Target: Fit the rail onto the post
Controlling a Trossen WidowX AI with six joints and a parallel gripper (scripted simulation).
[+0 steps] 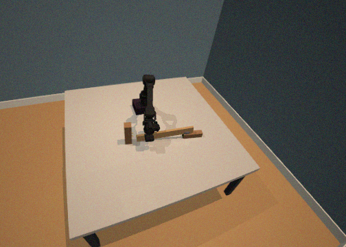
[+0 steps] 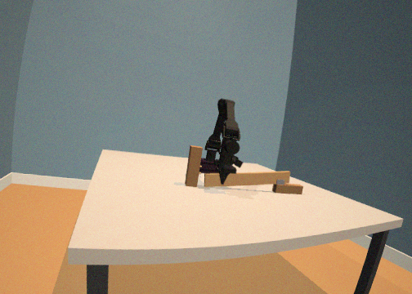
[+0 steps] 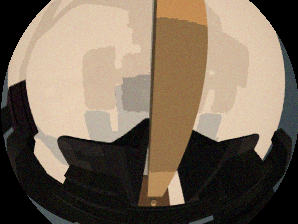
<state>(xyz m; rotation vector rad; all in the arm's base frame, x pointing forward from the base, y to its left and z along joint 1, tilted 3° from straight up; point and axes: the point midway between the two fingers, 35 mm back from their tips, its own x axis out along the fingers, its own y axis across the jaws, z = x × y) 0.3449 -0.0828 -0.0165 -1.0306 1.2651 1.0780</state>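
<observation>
The long wooden rail (image 1: 173, 132) (image 2: 257, 178) (image 3: 177, 75) slopes down from the bracket (image 1: 186, 133) (image 2: 280, 182) on the low footboard block (image 1: 195, 134) (image 2: 290, 189) to its near end, low at the table. The wooden post (image 1: 128, 134) (image 2: 194, 166) (image 3: 143, 194) stands upright, a small gap from that end. One peg (image 3: 153, 203) shows in the wrist view; the holes are hidden. My gripper (image 1: 149, 138) (image 2: 223, 181) (image 3: 158, 123) is shut on the rail close to its near end, a finger against each side face.
The arm's dark base (image 1: 138, 106) stands on the table (image 1: 154, 183) (image 2: 196, 222) behind the rail and post. The arm reaches over from there. Shadows of the arm and rail lie on the table around them.
</observation>
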